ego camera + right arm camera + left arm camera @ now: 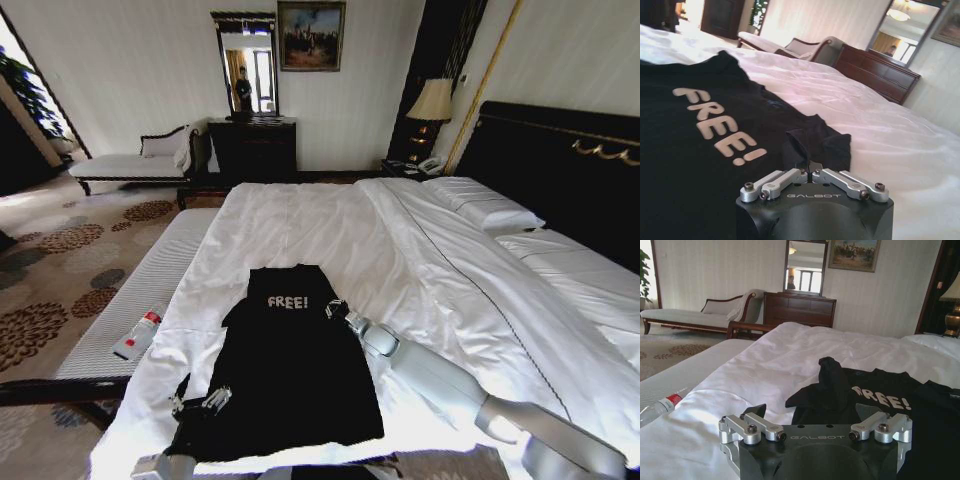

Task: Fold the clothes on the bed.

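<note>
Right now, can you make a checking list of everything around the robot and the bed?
Surface: bed with white duvet, rumpled.
Job's things: black T-shirt lies flat, "FREE!" facing up, left sleeve bunched.
Clutter: plastic bottle on the bench beside the bed.
Grippers: left end effector open at the shirt's lower left; right end effector shut on the right sleeve.
Cables: nothing seen.
Surroundings: chaise longue, dresser, lamp.

Both the left gripper (815, 427) and the right gripper (812, 176) have a black body marked "GALBOT", silver linkage fingers with dark screws, and silver-grey arms.
</note>
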### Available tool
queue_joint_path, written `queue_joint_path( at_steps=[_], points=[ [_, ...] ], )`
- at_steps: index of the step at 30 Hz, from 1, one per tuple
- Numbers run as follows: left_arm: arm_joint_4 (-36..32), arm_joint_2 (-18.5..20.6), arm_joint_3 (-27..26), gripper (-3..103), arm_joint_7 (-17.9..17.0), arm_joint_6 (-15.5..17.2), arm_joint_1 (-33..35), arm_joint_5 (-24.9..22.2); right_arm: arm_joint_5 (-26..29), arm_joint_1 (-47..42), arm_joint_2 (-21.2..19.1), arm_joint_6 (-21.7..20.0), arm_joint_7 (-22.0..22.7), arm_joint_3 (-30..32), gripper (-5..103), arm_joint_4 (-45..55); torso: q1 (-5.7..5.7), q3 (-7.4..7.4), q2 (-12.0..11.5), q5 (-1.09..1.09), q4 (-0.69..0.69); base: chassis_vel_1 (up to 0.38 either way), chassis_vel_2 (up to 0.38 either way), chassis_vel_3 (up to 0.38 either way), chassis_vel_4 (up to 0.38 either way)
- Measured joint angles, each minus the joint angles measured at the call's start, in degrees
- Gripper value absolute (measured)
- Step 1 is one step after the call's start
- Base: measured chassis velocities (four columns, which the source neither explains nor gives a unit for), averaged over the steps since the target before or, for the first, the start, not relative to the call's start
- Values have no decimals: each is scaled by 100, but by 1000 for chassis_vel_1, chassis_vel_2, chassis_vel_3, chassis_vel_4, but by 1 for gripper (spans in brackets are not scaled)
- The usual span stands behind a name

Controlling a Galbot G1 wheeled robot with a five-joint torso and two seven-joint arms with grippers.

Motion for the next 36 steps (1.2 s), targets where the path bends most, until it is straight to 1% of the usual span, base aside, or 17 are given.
queue_joint_path(
  at_steps=[1, 2, 4, 5, 10, 15, 17, 19, 23, 31, 36],
  points=[
    [-7, 4, 2, 103, 0, 3, -3, 0, 79, -1, -8, -32, 24, 39, 0, 9, 0, 0, 0, 0, 0, 0, 0, 0, 0],
    [-19, 9, 8, 101, -1, 8, -9, 0, 281, -7, -25, -117, 94, 131, 0, 33, 0, 0, 0, 0, 0, 0, 0, 0, 0],
    [-42, 11, 20, 101, -1, 11, -15, 1, 507, -36, -32, -240, 208, 296, 0, 51, 0, 0, 0, 0, 0, 0, 0, 0, 0],
    [-42, 11, 20, 101, -1, 11, -15, 1, 507, -36, -32, -240, 208, 296, 0, 51, 0, 0, 0, 0, 0, 0, 0, 0, 0],
    [-74, 9, 56, 100, -2, 12, -19, 15, 934, -269, -19, -534, 523, 869, 0, 103, 0, 0, 0, 1, -1, 0, 0, 0, 0],
    [-79, -3, 88, 100, -4, 12, -21, 36, 1124, -364, 9, -644, 675, 1138, 0, 103, 0, 0, 0, 1, -1, 0, 0, 0, 0],
    [-105, -28, 111, 99, -4, 9, -5, 64, 1408, -478, 42, -767, 878, 1470, 0, 43, 0, 0, 0, 0, -1, 0, 0, 0, 0],
    [-118, -31, 111, 102, -3, 3, 2, 64, 1380, -506, 92, -778, 930, 1577, 0, -22, 0, 0, 0, 1, 0, 0, 0, 0, 0],
    [-127, -31, 108, 99, 4, 0, 19, 62, 1169, -507, 222, -723, 952, 1716, 0, -242, 0, 0, 0, 0, 0, 0, 0, 0, 0],
    [-173, -37, 65, 99, 11, 0, 67, 61, 752, -553, 395, -553, 1098, 1819, 0, -533, 0, 0, 0, 0, 0, 0, 0, 0, 0],
    [-180, -37, 77, 99, 4, 0, 46, 69, 705, -709, 394, -666, 1243, 1863, 0, -380, 0, 0, 0, 0, 0, 0, 0, 0, 0]
  ],
)
